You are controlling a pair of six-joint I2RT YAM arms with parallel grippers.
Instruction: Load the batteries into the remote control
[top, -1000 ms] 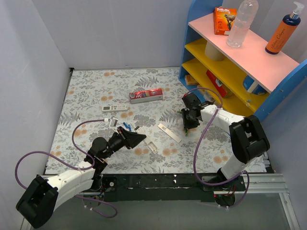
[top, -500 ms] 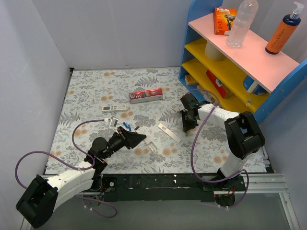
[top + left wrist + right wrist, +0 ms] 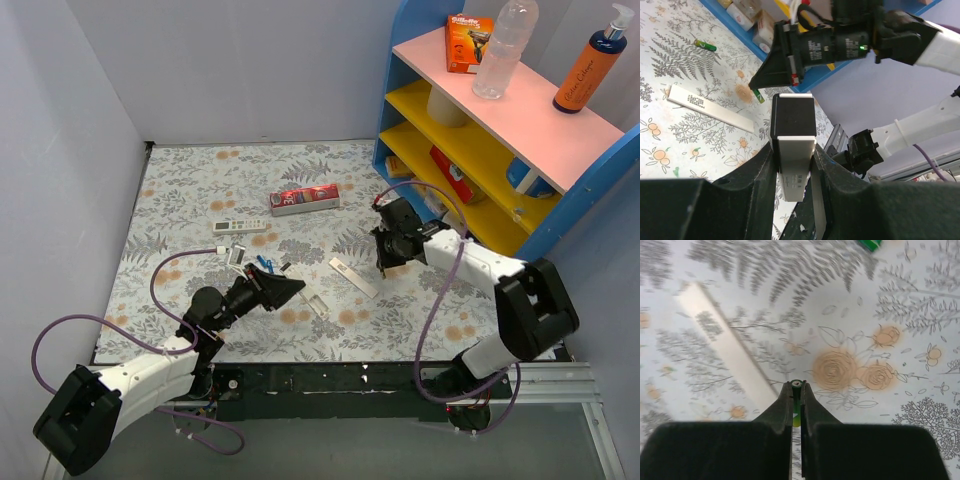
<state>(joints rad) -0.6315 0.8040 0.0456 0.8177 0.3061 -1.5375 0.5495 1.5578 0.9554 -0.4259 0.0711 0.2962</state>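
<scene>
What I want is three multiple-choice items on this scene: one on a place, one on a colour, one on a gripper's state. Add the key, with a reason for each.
1. Where does the clear bottle stand?
A. on the table
B. on the yellow shelf
C. on the pink top shelf

2. What colour is the battery between the fingers of the right gripper?
A. green
B. red
C. white

3. How is the left gripper?
A. open and empty
B. shut on the remote control
C. shut on the bottle

Key:
1 C: the top view shows the bottle upright on the pink board.
2 A: the right wrist view shows a green sliver pinched in the narrow gap.
3 B: the left wrist view shows both fingers pressed against the sides of the white, black-ended bar.
</scene>
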